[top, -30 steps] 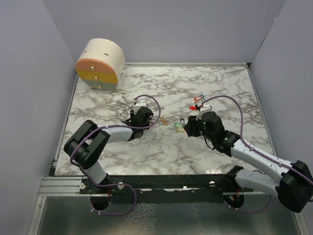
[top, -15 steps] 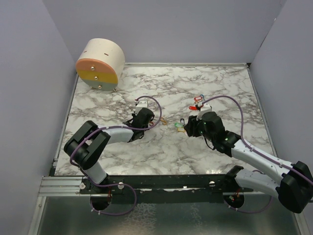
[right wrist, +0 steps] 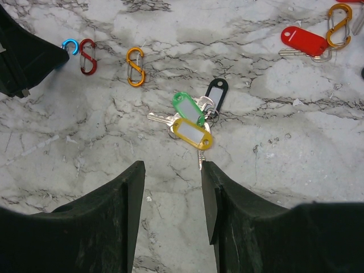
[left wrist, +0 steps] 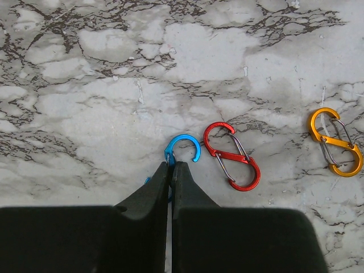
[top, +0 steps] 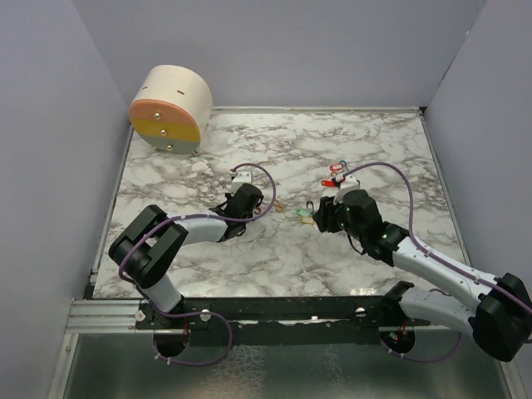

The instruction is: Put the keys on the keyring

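The right gripper (right wrist: 172, 166) hangs low over the marble table (top: 374, 133) with its jaws apart. The keys (right wrist: 192, 120) lie bunched just ahead of its tips; the green tag (right wrist: 187, 108) and yellow tag (right wrist: 192, 133) slant across the gap, and one blade points back at the jaws. Well to the left, the left gripper (left wrist: 172, 165) is closed tight on the blue clip (left wrist: 183, 137), with a red clip (left wrist: 227, 154) just beside it. Farthest off lies a red-tagged key (right wrist: 304, 40). The right arm looks nearer the keys.
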Controlling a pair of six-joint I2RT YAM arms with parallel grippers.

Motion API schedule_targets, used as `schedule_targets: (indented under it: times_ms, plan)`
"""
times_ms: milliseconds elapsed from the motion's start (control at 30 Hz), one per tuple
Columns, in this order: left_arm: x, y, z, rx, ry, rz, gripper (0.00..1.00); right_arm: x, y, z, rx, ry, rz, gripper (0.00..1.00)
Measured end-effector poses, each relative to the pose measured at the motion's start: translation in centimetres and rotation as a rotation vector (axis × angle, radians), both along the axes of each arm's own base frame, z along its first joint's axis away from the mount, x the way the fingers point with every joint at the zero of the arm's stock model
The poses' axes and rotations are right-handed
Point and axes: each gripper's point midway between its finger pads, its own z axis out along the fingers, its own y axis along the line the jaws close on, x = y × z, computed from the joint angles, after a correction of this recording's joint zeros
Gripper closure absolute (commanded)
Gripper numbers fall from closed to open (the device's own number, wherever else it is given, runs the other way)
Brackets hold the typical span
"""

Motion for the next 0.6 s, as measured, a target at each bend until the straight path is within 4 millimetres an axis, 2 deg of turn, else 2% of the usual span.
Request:
schedule_targets:
  times_ms: [133,333,500,600]
  plan:
    - [0.0,0.0,0.1,0.0,-0.001,0.0,1.0,0.1,0.1,-0.8,-0.016,0.017,0.007,0.56]
    - [-1.1,0.7,0.7,0.017,0.027,-0.013,1.0,-0.1,0.0,-3.7,-0.083,0.097,0.007,0.58]
    - [-1.7,0.8,3.1,-0.018,-0.005,-0.029,1.0,0.5,-0.2,-4.2,-0.119,0.12,-0.016,0.7]
    - [-1.9,0.6,4.6,-0.053,-0.034,-0.04,1.0,1.1,0.1,-4.2,-0.129,0.122,-0.021,0.73]
